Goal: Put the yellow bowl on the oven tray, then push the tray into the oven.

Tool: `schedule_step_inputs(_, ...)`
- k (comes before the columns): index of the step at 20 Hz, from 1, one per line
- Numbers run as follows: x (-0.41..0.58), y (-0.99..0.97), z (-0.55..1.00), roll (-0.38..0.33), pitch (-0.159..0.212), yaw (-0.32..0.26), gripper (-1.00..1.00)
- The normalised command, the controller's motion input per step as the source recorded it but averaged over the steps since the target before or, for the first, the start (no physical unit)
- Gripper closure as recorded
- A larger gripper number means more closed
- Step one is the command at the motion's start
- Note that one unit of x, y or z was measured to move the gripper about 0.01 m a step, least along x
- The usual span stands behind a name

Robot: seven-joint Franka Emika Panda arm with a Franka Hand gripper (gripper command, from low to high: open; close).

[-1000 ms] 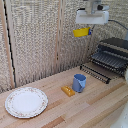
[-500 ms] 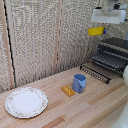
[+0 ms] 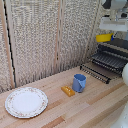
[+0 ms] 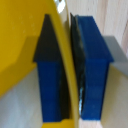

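The yellow dish (image 3: 104,37) hangs in the air at the exterior view's upper right, just under the white boxy wrist of my grabber (image 3: 106,33). It is above the far left part of the baking sheet (image 3: 102,69), the dark wire rack that sticks out in front of the oven (image 3: 116,50). In the wrist view the blue fingertips (image 4: 92,70) pinch the dish's thin yellow rim (image 4: 64,60) between them, so the grabber (image 4: 70,75) is shut on the dish.
A blue mug (image 3: 79,82) and a flat orange-yellow block (image 3: 67,90) sit on the wooden table (image 3: 95,107) near the rack. A large white patterned plate (image 3: 26,102) lies at the exterior view's lower left. Woven screens stand behind.
The grabber has carried the yellow dish toward the exterior view's right, from left of the oven to over the rack's far end. It stays shut on the dish.
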Motion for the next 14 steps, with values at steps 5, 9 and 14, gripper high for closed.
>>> schedule_step_inputs(5, 0.0, -0.42, -0.28, 0.0, 0.0, 0.0, 1.0)
schedule_step_inputs(9, 0.0, -0.59, -0.21, 0.0, 0.0, 0.0, 1.0)
schedule_step_inputs(14, 0.058, -0.33, -0.21, 0.0, 0.03, 0.001, 1.0)
